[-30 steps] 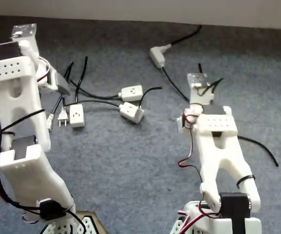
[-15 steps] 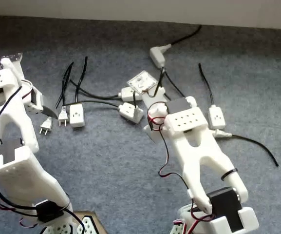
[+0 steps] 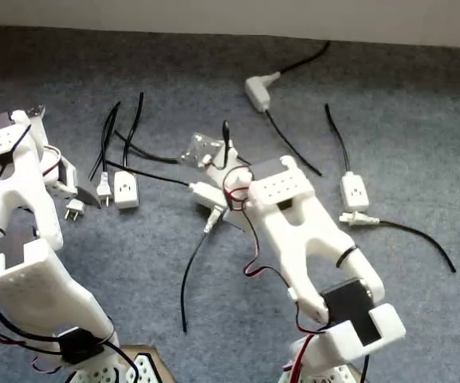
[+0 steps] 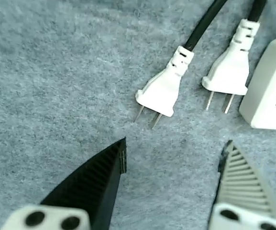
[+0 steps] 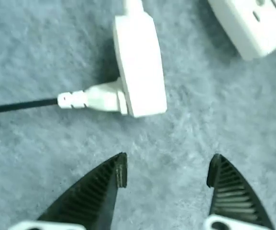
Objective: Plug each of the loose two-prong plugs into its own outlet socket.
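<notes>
Here, the first loose plug (image 4: 159, 93) and second loose plug (image 4: 228, 79) lie side by side on the carpet (image 4: 56, 57), prongs toward the left gripper (image 4: 176, 146), which hangs just short of them, spread wide and empty. An outlet socket (image 4: 271, 91) sits beside the second. The right gripper (image 5: 169, 157), likewise parted and empty, hovers near a socket block (image 5: 138, 62) holding a seated plug (image 5: 99, 99).

The nearer plug (image 4: 229, 79) lies just beside the outlet socket (image 4: 270, 91) on grey carpet (image 4: 56, 72); the farther plug (image 4: 161, 91) lies past it, away from the socket; both show bare prongs. The left gripper (image 4: 175, 148) hangs near the socket, spread wide, touching neither plug.
</notes>
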